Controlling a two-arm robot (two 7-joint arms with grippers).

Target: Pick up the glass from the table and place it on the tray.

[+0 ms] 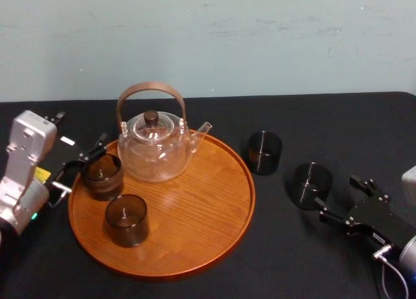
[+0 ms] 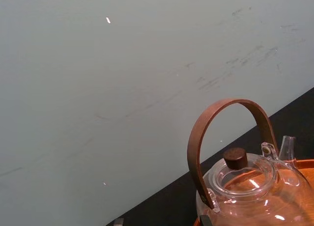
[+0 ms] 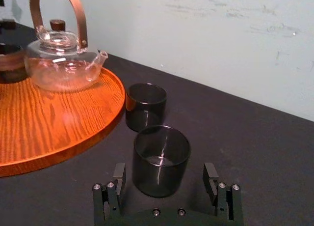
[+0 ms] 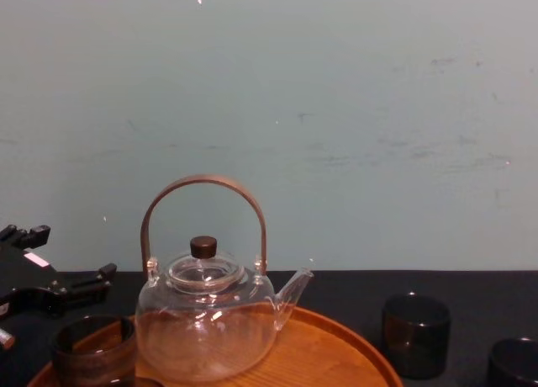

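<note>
Two dark glasses stand on the black table to the right of the tray [image 1: 214, 201]: one nearer the tray [image 1: 264, 153] and one farther right [image 1: 311, 185]. My right gripper [image 1: 342, 198] is open just to the right of the farther glass [image 3: 162, 159], whose base sits between the fingers [image 3: 117, 179], with a gap on each side. Two more glasses [image 1: 102, 175] [image 1: 127, 220] stand on the round wooden tray beside a clear glass teapot [image 1: 156, 146]. At the tray's left rim my left gripper [image 1: 81, 166] is open, close beside the rear glass [image 4: 92, 349].
The teapot [image 4: 206, 320] with its arched brown handle stands at the back of the tray. A pale wall rises behind the table's far edge. Bare wood on the tray's right half [image 3: 59, 123] lies between the teapot and the nearer table glass [image 3: 145, 105].
</note>
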